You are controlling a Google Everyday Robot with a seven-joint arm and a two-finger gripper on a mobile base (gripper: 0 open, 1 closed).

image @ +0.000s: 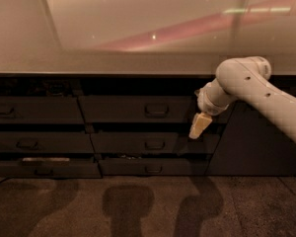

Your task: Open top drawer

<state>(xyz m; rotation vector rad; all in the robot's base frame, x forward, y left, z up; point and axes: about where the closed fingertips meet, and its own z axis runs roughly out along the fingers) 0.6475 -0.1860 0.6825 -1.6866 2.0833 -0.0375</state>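
My claw (200, 125) hung by the right end of the top drawer (133, 108), below the counter (113, 63) edge; apart or together, I couldn't tell. It sat well right of the handle (157, 110), and reaching low risked snagging the lower drawer (148, 143).

A pale beige, glossy surface (138, 58) fills the top, with a soft pink streak of reflected light and a few small white glints on it. Below its front edge, the top drawer (113, 110) has a plain dark grey front, and its loop handle (157, 110) is the same dark grey. The lower drawers (138, 144) match it. A thin pale strip (39, 159) shows above the bottom-left front. The arm (256, 83) is smooth white with small dark dots. Its gripper (200, 125) is cream-tan, hanging before the top drawer's right edge. The floor (256, 206) is speckled brown, with dark blurred shadows.
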